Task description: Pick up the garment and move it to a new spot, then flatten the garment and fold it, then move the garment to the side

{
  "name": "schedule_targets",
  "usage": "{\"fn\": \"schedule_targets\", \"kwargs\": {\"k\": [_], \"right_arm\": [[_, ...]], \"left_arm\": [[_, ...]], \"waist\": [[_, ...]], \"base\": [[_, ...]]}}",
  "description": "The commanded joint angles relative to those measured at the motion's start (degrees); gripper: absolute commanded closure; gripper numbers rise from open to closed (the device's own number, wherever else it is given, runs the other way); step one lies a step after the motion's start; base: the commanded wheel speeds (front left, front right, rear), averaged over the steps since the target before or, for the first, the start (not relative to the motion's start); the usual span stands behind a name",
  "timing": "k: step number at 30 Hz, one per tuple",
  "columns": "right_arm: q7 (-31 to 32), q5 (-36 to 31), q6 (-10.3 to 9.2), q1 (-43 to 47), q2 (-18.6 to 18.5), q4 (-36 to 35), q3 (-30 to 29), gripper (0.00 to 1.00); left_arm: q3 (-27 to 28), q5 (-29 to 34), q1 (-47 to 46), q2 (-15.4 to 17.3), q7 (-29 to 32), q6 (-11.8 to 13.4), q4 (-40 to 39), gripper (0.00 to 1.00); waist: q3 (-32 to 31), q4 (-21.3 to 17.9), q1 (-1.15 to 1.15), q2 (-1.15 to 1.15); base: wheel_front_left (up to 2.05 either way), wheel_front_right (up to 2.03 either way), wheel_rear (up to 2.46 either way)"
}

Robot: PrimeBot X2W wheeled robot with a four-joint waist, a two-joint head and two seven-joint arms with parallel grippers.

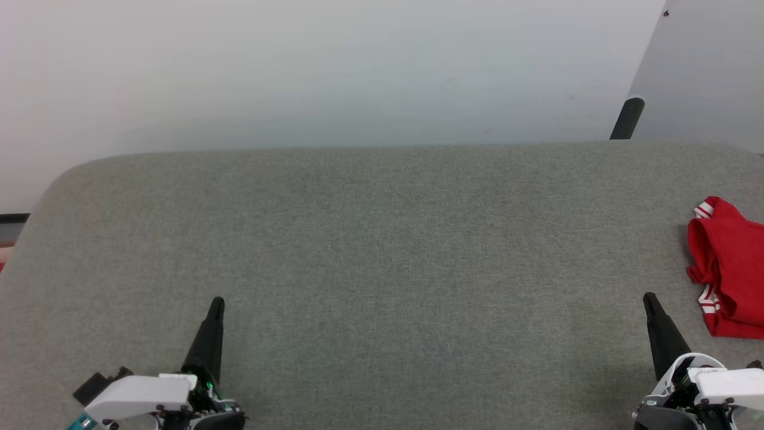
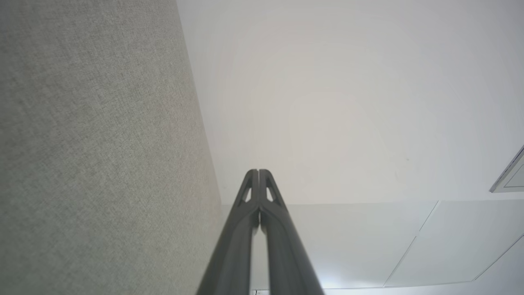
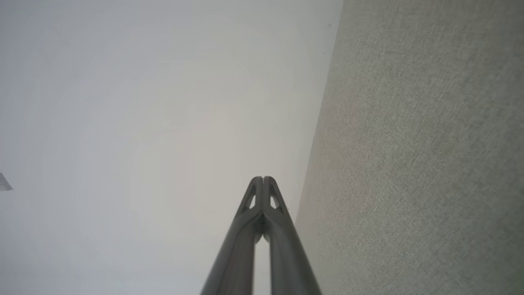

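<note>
Looking down from the head, the grey cloth-covered table (image 1: 382, 251) spreads wide below a pale wall (image 1: 298, 71); the garment (image 1: 728, 263) lies bunched in a red heap with red-white striped trim at the table's far right, cut off by the picture's edge; the left gripper (image 1: 216, 303) sits at the lower left and the right gripper (image 1: 648, 298) at the lower right, near the garment but apart from it; a dark post (image 1: 627, 118) stands behind the table's far edge. From the left wrist, the left gripper (image 2: 258, 172) has its fingers pressed together on nothing, grey cloth to their left; from the right wrist, the right gripper (image 3: 263, 179) is likewise closed tight and empty, grey cloth on its right.
</note>
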Motion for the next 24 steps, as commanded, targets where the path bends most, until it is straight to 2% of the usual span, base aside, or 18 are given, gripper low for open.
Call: {"fn": "schedule_targets", "kwargs": {"k": [1,24], "right_arm": [[0.3,1.1,0.02,-1.0,0.3,0.1,-0.1,1.0],[0.5,1.8,0.02,-0.8,0.3,0.1,-0.1,1.0]], "left_arm": [[0.2,-1.1,-0.7,-0.2,0.4,0.0,0.1,1.0],[0.2,-1.5,-0.8,-0.2,0.6,0.0,0.1,1.0]], "waist": [[0.0,0.0,0.0,0.0],[0.1,0.1,0.0,0.0]], "base": [[0.0,0.0,0.0],[0.0,0.0,0.0]]}}
